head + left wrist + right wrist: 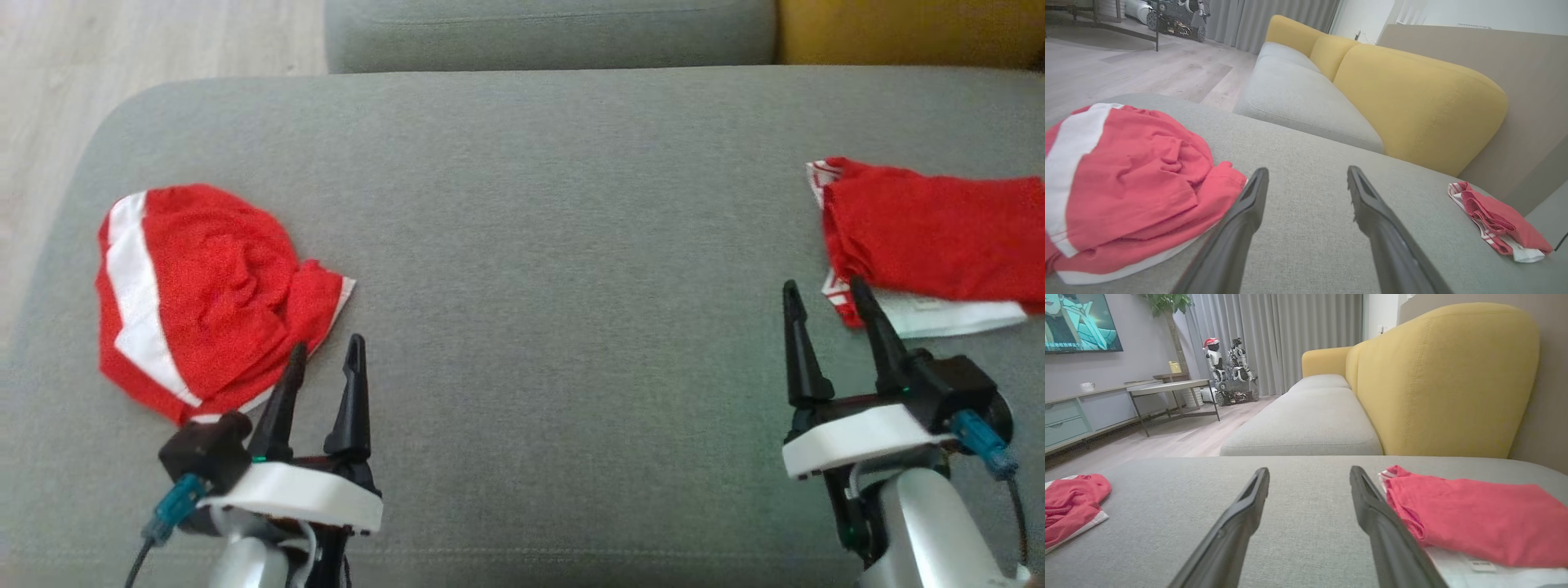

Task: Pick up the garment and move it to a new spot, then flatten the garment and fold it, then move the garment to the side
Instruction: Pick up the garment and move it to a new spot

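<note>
A crumpled red garment with white stripes [204, 294] lies bunched at the left of the grey cushion [555, 245]; the left wrist view shows it [1126, 192] beside the left finger. My left gripper [326, 355] is open, its fingers at the garment's near right edge, holding nothing. A second red and white garment [931, 245], folded flat, rests at the right edge and appears again [1470, 518] in the right wrist view. My right gripper [824, 298] is open just in front of that folded piece, with nothing between its fingers.
A grey sofa seat [1306, 420] with yellow back cushions [1412, 102] stands beyond the cushion. Pale wood floor [122, 49] lies off the left side. A low table [1167, 388] and a small robot figure [1229, 371] stand far off by the curtains.
</note>
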Available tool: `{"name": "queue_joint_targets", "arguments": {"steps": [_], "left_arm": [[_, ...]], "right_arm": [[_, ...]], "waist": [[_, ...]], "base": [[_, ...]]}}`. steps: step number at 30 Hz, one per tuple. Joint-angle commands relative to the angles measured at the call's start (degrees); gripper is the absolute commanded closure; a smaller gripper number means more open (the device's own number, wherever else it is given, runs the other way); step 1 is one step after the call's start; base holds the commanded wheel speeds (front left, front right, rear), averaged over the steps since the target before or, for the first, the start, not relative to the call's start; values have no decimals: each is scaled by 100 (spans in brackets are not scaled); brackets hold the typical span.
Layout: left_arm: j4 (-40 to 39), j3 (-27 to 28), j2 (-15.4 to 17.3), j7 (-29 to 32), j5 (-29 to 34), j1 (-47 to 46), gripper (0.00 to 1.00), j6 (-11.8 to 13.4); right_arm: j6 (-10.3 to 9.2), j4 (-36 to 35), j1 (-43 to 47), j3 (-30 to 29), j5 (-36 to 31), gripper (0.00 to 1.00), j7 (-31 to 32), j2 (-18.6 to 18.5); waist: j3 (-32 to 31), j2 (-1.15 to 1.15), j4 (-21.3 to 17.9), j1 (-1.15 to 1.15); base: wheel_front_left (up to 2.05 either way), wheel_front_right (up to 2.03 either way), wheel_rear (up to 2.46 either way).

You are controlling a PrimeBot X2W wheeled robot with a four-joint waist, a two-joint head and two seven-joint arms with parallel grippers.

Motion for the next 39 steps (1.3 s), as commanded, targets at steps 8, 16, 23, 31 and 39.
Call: {"name": "queue_joint_targets", "arguments": {"steps": [8,16,23,31,39], "left_arm": [[-306,425,38,-29,-92,-338,0,26],[-353,585,38,-29,-80,-215,0,10],[-484,710,38,-29,-64,-47,0,55],[-638,928,38,-29,-100,8,0,173],[-483,1271,38,-29,36,-116,0,142]], "right_arm": [[-4,-283,-106,288,13,0,64,11],[-4,-245,-88,434,63,0,172,11],[-4,-215,-11,583,137,0,172,12],[-4,-167,-12,752,204,0,180,12],[-4,-176,-83,830,189,0,218,12]], "waist": [[25,0,739,0],[-45,0,1471,0],[-119,0,1966,0],[-137,0,2210,0],[-1,0,2069,0]], "base": [[0,0,0],[0,0,0],[0,0,0],[0,0,0],[0,0,0]]}}
